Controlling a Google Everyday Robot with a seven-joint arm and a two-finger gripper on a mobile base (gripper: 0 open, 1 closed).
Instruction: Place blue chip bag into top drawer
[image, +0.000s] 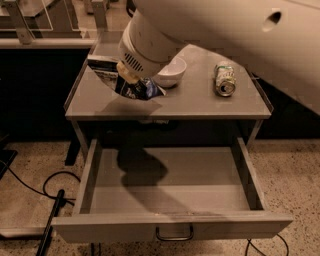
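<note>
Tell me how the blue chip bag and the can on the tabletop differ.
The blue chip bag is dark, crumpled foil with white patches; the can is a smooth green-and-silver cylinder. The bag is clamped in the gripper, over the left side of the tabletop; the can lies on its side at the right, untouched. Neither is in the open top drawer yet.
</note>
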